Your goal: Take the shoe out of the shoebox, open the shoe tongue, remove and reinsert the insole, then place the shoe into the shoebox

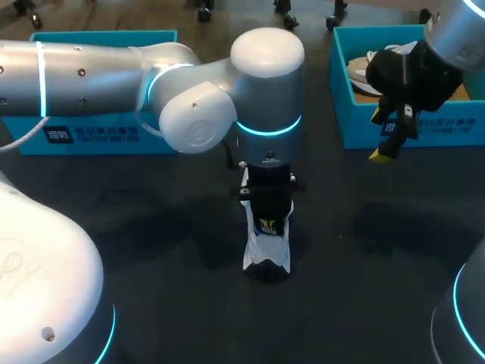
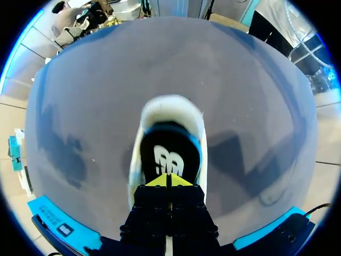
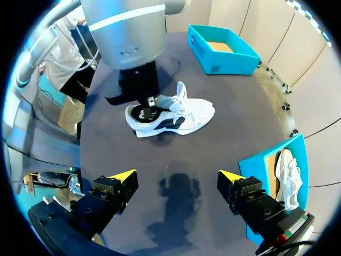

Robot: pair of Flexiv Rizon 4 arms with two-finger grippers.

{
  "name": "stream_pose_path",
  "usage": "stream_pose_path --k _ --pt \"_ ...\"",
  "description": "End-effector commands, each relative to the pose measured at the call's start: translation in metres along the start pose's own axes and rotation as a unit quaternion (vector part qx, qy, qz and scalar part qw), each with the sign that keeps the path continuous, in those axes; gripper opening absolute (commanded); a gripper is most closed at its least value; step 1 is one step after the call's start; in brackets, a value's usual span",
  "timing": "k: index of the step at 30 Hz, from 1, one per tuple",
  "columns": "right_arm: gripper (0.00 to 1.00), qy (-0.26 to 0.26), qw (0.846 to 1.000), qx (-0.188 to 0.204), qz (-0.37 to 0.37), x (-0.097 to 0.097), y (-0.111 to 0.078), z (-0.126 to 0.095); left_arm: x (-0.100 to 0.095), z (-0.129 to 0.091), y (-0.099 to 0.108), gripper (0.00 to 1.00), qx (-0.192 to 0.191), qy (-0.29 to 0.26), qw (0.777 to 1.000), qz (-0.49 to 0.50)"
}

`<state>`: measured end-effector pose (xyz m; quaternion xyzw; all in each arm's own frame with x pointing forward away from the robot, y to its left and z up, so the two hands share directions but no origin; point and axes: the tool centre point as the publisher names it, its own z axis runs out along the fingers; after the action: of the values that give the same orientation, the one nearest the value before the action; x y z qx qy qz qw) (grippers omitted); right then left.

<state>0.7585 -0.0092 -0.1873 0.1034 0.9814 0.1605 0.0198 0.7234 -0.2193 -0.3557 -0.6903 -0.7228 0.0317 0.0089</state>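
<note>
I see the white shoe (image 1: 267,246) with black side panels standing upright on its sole near the middle of the bench (image 1: 151,250). Its toe points to the far edge and its tongue is raised. Inside its opening lies the black insole (image 2: 169,152) with a white mark. Two open teal boxes stand at the far side. The left shoebox (image 1: 98,140) shows a brown floor, and the right shoebox (image 1: 356,121) holds a second shoe (image 1: 362,72), also white.

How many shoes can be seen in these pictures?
2. One white fabric sneaker sits on the dark table under the left claw; a second white sneaker lies inside the teal cardboard box at right. More may be hidden.
</note>
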Motion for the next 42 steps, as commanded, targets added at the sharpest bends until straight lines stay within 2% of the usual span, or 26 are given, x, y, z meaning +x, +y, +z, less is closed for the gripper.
stream_pose_path --k 1,13,21,26,37,42 --pt "1.00 0.000 1.000 0.001 0.001 0.000 0.001 0.001 0.002 -0.009 -0.007 0.00 0.002 0.006 1.000 0.005" --pt "1.00 0.000 1.000 0.001 0.001 0.000 0.001 0.001 0.006 0.024 -0.016 0.00 0.015 0.024 1.000 -0.010" --pt "1.00 0.000 1.000 0.001 0.001 0.000 0.001 0.001 0.010 0.000 -0.017 0.00 0.018 0.010 1.000 -0.014" --pt "1.00 0.000 1.000 0.001 0.001 0.000 0.001 0.001 0.011 0.000 -0.025 0.00 0.038 0.006 0.999 -0.010" --pt "1.00 0.000 1.000 0.001 0.001 0.000 0.001 0.001 0.011 0.030 -0.032 0.00 0.055 0.020 0.998 -0.006" --pt "1.00 0.000 1.000 0.001 0.001 0.000 0.001 0.001 0.011 0.038 -0.033 0.00 0.050 0.019 0.999 0.000"
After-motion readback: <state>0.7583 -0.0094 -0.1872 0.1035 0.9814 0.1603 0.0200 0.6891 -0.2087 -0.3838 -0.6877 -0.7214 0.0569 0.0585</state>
